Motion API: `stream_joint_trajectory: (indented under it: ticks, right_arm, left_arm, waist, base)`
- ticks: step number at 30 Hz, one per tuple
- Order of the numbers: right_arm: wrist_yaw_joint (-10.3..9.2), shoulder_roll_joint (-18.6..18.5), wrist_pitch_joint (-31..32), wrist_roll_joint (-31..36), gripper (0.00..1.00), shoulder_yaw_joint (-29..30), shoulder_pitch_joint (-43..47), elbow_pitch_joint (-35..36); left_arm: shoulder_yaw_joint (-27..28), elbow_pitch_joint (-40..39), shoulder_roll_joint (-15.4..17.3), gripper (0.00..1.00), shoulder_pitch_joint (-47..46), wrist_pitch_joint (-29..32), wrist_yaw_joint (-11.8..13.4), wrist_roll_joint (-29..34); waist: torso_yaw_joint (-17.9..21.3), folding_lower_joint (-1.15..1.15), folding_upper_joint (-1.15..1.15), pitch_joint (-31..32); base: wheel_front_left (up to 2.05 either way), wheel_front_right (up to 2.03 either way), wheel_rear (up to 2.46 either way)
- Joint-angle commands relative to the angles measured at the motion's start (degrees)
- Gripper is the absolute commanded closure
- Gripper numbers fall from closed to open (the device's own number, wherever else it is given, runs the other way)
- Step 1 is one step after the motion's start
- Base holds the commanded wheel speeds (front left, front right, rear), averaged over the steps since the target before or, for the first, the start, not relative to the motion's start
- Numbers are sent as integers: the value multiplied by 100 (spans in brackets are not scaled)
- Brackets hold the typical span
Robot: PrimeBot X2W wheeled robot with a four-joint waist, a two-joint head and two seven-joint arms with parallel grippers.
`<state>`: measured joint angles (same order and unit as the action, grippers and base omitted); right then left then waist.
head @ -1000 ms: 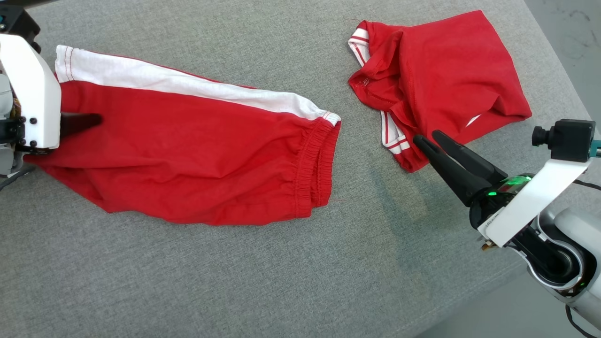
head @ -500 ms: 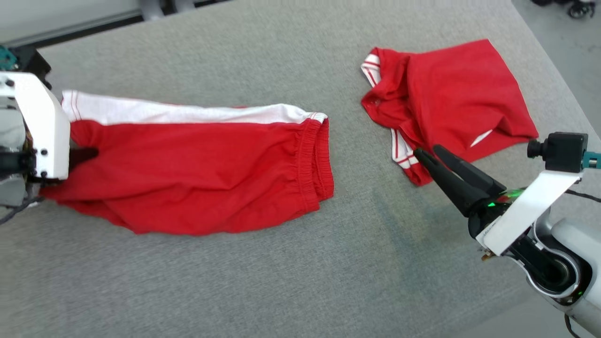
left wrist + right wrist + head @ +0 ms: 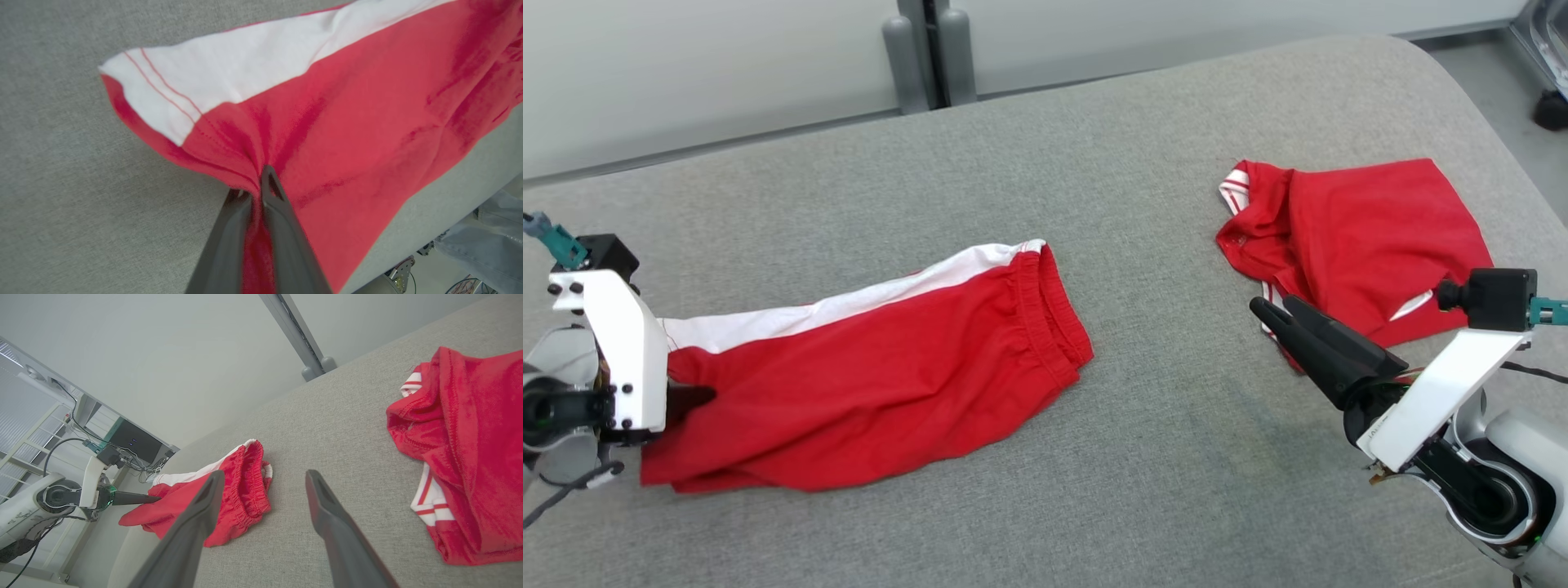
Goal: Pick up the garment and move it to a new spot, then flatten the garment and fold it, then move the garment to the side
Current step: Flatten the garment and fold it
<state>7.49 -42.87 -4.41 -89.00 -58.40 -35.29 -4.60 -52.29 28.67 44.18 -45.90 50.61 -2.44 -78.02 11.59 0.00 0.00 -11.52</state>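
Shorts (image 3: 874,367) dragged left, hem pinched in left gripper (image 3: 704,398).

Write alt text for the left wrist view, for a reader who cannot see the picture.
The jaws of the left gripper are shut on a bunched edge of a red garment with a white stripe. The garment spreads away from them over a grey fabric surface.
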Motion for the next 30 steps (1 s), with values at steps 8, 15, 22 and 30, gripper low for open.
stream_joint_trajectory:
  ticks: [8, 15, 22, 30]
  right_arm:
    - [0, 18, -36, 58, 0, -25, 105, -44]
    - [0, 62, -562, 463, 0, 83, 142, -344]
    - [0, 300, -1045, 1335, 0, 630, 344, -972]
    - [0, 1188, -1074, 2678, 0, 2260, 1274, -1182]
  left_arm:
    - [82, 61, 29, 0, 276, -627, -27, 182]
    - [400, -218, 179, 0, 225, -2386, -32, 880]
    - [902, -967, 309, 0, 1000, -4484, 682, 1272]
    - [1396, -2035, 175, 0, 2381, -6333, 1730, 1376]
  waist:
    - [-251, 0, 0, 326]
    - [-450, 0, 0, 588]
    - [-692, 0, 0, 905]
    - [-972, 0, 0, 1070]
  base:
    - [0, 0, 0]
    - [0, 0, 0]
    - [0, 0, 0]
    - [0, 0, 0]
